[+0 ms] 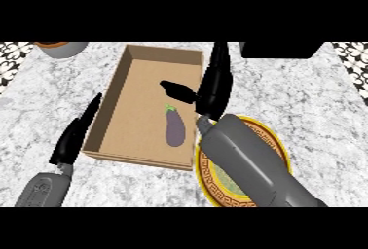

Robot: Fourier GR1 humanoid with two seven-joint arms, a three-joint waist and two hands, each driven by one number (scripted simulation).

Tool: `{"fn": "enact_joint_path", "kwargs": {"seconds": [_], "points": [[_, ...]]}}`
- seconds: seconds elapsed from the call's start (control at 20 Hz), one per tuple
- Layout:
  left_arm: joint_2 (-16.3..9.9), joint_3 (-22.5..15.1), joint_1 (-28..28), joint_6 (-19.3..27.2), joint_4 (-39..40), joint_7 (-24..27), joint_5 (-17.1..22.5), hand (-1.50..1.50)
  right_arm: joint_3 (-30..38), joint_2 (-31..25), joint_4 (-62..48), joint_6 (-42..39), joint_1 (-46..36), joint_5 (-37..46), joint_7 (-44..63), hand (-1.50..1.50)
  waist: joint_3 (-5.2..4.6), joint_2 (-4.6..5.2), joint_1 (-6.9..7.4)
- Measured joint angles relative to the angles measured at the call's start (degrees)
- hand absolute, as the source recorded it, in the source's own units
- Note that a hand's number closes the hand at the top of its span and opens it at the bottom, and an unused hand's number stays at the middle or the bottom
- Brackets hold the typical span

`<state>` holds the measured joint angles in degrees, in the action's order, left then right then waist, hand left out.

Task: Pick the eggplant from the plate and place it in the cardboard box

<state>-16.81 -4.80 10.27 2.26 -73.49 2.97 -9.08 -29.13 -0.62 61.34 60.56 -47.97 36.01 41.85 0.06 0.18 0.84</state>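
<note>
Overhead, speckled grey marble counter (316,107).

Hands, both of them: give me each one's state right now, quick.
Left hand: open, fingers straight, holding nothing, beside the cardboard box.
Right hand: open, holding nothing, above the box; the purple eggplant lies inside.

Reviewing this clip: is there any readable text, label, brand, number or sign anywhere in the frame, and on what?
None: no words, numbers or labels can be read.
The cardboard box has plain brown walls with no print.
The plate has a patterned rim, decoration only, not lettering.
The eggplant in the box, the counter and both forearms carry no markings.
</note>
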Motion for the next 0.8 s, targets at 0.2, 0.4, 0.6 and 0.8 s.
{"fn": "enact_joint_path", "kwargs": {"seconds": [0.2,0.4,0.6,0.8], "points": [[-0.5,1.0,-0.4,-0.6,-0.2,-0.1,0.2,0.00,1.7,-1.5,4.2,3.3,6.2,-0.9,-5.7,-1.50,0.00,-0.11,-0.52],[0.2,0.6,-2.3,-0.4,-2.7,-0.6,-0.5,0.00,2.8,-3.6,9.0,4.8,13.5,-4.2,-11.9,-1.50,0.00,-0.15,-0.61],[0.6,1.3,-3.4,-0.6,-3.1,0.5,-1.1,0.00,3.3,-5.4,15.0,4.9,20.7,-6.7,-17.2,-1.50,0.06,-0.24,-0.75],[1.2,2.1,-2.8,-1.2,-1.2,1.3,-1.9,0.00,4.8,-7.0,17.7,3.3,25.2,-11.0,-23.3,-1.50,0.03,-0.20,-0.78]]}}
